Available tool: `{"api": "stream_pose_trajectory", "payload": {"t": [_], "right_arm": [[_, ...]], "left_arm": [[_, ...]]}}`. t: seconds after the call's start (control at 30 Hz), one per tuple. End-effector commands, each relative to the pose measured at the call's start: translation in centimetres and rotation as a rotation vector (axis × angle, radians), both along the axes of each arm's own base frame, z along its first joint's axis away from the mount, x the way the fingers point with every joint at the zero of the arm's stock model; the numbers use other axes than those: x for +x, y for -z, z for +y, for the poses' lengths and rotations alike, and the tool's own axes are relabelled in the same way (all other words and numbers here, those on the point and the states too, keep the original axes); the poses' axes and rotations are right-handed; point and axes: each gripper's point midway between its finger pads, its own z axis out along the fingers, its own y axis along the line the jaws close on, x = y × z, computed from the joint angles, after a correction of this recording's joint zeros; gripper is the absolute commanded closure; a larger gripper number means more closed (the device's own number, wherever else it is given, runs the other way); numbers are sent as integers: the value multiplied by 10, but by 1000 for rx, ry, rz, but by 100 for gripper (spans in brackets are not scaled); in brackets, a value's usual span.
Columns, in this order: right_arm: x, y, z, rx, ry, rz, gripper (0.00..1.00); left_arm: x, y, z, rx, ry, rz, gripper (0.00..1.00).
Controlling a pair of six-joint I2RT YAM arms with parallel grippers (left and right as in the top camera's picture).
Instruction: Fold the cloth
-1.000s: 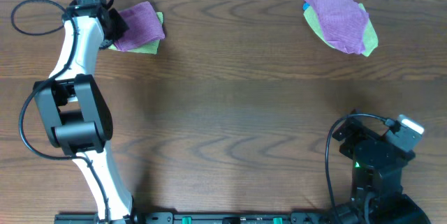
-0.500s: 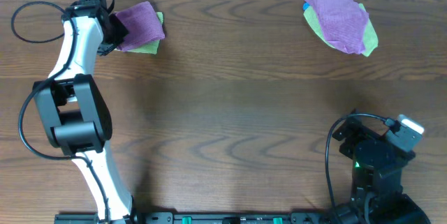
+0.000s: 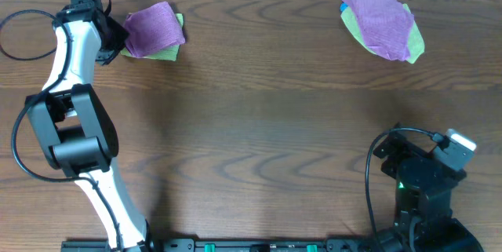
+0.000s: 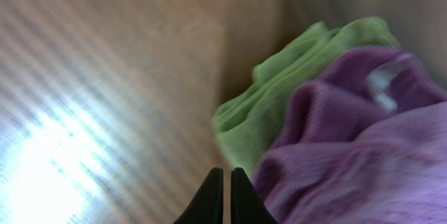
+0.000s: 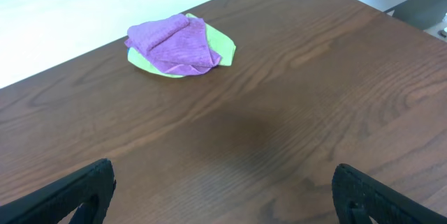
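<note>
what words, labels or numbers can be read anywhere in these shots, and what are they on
None can be read in any view.
The purple cloth, the green cloth under it, the second cloth pile and the wooden table carry no print.
The white block on the right arm is too small to show any marking.

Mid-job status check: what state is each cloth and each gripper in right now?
left gripper, fingers shut, holding nothing, beside the left pile
right gripper, fingers wide open, empty
left purple cloth, folded compact, on top of left green cloth
left green cloth, lying underneath, edges showing
right purple cloth, loosely heaped, unfolded
right green cloth, underneath, partly covered
</note>
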Motion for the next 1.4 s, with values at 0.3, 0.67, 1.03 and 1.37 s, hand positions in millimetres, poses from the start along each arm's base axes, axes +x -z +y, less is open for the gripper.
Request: {"api": "stream_pose_trajectory", "payload": {"t": [0.3,0.67,1.03,1.37], "right_arm": [[-1,-1,-3,6,22,-9,1],[-1,-1,-3,6,22,-9,1],[-1,-1,-3,6,22,-9,1],[-1,-1,-3,6,22,-9,1]], "left_arm": [[13,39,-10,-77,4,-1,94],[42,24,-1,-36,2,-131,93],[47,21,14,32,-28,-152,93],[64,9,12,26,-34,-238,94]]}}
